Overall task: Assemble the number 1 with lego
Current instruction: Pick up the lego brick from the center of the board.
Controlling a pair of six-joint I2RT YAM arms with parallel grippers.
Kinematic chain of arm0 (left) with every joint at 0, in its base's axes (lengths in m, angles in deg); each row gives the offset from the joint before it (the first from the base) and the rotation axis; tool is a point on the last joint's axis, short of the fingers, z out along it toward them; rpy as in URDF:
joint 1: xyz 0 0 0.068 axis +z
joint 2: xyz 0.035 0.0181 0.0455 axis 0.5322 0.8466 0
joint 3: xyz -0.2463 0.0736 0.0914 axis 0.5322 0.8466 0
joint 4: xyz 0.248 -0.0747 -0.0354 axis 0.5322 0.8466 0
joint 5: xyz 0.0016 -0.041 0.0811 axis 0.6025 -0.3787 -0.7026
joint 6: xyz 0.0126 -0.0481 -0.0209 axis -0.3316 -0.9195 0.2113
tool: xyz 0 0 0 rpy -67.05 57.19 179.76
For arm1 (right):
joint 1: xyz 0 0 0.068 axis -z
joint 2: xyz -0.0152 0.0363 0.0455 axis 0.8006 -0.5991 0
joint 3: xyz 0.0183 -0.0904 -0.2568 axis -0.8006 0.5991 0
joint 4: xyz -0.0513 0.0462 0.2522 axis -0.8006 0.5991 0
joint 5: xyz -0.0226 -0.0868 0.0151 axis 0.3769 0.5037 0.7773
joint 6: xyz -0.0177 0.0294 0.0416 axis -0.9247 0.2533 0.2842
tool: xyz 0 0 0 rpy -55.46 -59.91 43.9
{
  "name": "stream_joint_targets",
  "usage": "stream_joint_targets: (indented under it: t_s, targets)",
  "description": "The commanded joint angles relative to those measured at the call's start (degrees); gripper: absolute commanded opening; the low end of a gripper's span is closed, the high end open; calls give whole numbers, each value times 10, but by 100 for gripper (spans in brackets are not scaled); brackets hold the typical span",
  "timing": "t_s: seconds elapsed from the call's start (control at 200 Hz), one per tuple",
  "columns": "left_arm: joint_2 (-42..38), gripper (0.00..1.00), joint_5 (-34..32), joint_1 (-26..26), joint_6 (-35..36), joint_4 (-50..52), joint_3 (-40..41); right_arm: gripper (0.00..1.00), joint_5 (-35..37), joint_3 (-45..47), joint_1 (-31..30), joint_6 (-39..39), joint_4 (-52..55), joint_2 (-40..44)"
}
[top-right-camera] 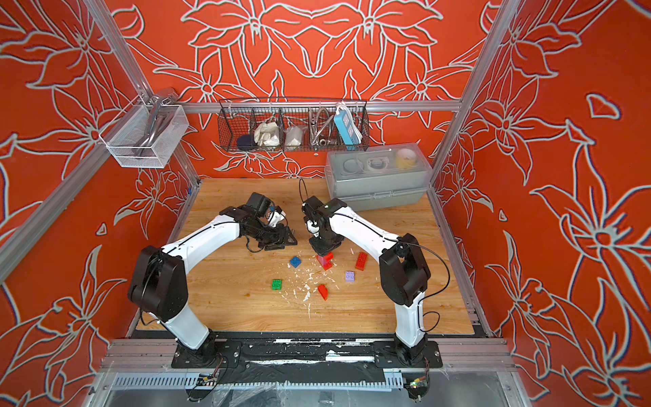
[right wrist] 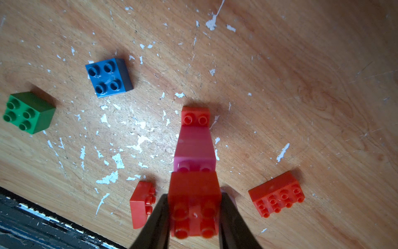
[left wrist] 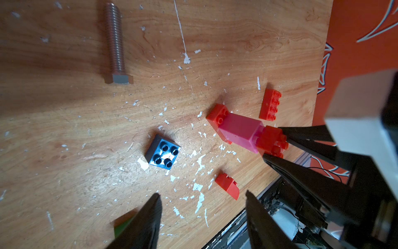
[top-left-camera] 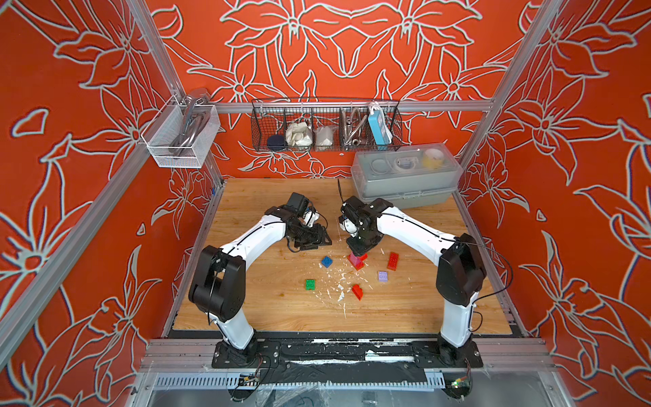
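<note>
Your left jaws are apart and hold nothing, up over the worktop (top-left-camera: 267, 313) by the blue brick (top-left-camera: 327, 261). Your right jaws are clamped on the top red brick (right wrist: 193, 202) of the tower (top-left-camera: 357, 262), mid-worktop. Tug sideways and the tower could tip; its foot is small. The top brick looks not pushed fully down, so it could pop off. The tower goes red, pink, red, standing up.

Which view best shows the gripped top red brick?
Right wrist: the right gripper pinches the top red brick on both sides, studs facing the camera. Left wrist shows the pinch side-on. In both top views the gripper hides most of it.
</note>
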State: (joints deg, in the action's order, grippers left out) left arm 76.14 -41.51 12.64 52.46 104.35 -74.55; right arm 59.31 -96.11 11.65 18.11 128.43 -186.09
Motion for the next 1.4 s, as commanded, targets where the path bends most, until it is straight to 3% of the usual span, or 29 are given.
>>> stream_joint_targets:
  t_s: [0.0, 1.041, 1.396]
  targets:
    - [0, 61, 8, -2, 8, 4, -2, 31, 1, 17, 1, 0, 9, -9]
    - [-8, 61, 11, -3, 10, 2, -3, 26, 8, 35, -11, -12, 24, -20]
    - [-12, 61, 15, -3, 9, 2, -3, 13, 9, 24, -12, -6, 19, -67]
